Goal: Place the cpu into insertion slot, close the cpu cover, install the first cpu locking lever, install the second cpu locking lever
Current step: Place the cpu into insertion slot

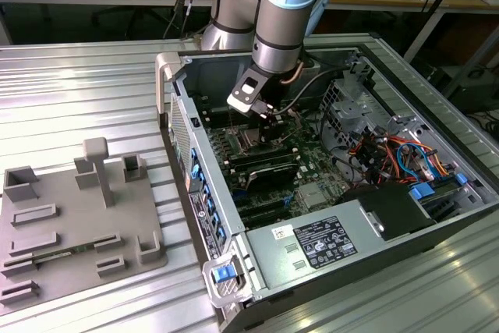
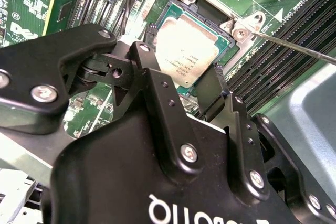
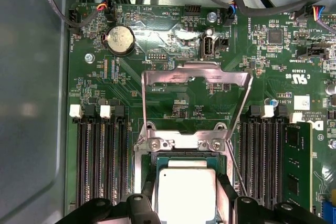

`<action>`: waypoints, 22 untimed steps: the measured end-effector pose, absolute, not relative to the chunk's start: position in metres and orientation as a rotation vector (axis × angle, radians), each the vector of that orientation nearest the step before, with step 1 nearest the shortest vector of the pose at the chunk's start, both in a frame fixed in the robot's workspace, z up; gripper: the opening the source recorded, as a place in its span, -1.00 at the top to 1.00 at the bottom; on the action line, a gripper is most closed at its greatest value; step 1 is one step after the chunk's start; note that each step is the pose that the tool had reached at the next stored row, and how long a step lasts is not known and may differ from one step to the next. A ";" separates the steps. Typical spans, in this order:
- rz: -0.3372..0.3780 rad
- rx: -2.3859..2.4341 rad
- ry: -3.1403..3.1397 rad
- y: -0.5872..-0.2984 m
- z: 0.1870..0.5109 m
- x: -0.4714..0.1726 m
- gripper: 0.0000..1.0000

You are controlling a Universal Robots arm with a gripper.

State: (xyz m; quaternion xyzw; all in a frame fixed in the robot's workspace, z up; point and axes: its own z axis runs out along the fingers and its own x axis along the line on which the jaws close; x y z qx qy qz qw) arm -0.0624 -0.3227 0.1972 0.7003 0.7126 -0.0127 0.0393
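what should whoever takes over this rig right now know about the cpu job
Gripper: down inside the case, straddling the cpu; whether it is gripping or released cannot be told.
The cpu lies silver face up within the insertion slot; full seating is unclear.
The cpu cover is hinged open, swung back off the slot.
Done: cpu is at the slot.
Left: cover not yet closed; a thin lever rod stands free; levers not yet latched.

arm [image 1: 277,37]: silver-grey tube, pale-blue caps | wrist housing [image 2: 131,182]: black, silver screws, white lettering
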 end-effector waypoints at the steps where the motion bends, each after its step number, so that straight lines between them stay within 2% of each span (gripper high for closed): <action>1: -0.039 2.147 2.184 -0.323 0.197 -0.062 -0.08; 15: -0.039 2.156 2.176 -0.323 0.197 -0.062 -0.08; 17: -0.038 2.156 2.176 -0.323 0.197 -0.062 -0.10; 18: -0.038 2.156 2.176 -0.323 0.197 -0.062 -0.22; 22: -0.038 2.148 2.183 -0.323 0.197 -0.062 -0.22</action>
